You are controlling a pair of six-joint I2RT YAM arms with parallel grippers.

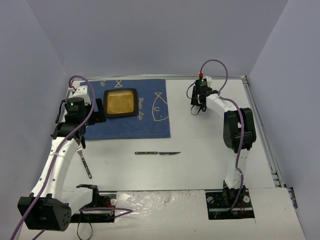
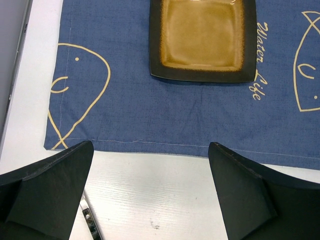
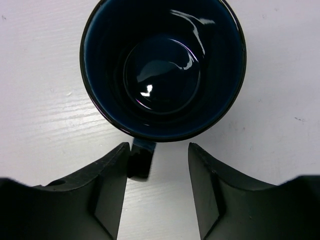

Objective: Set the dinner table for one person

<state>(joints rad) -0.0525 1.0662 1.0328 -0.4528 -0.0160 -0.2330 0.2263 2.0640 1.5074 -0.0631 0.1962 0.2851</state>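
Observation:
The white dinner table (image 1: 200,150) holds a dark blue cloth with fish drawings (image 1: 145,122) at the back left. A square amber plate with a dark rim (image 1: 120,103) sits on the cloth and also shows in the left wrist view (image 2: 202,37). A knife (image 1: 157,153) lies mid-table. A metal utensil (image 1: 85,162) lies near the left arm. My left gripper (image 2: 151,150) is open and empty above the left part of the cloth. My right gripper (image 3: 156,165) is half open and closing, with the handle (image 3: 141,159) of a dark blue mug (image 3: 162,65) between its fingers, against the left one.
In the top view the right gripper (image 1: 196,109) hides most of the mug at the back right. The left gripper (image 1: 81,137) hangs near the table's left edge. Grey walls close in the back and sides. A metal rail (image 1: 262,130) runs along the right edge.

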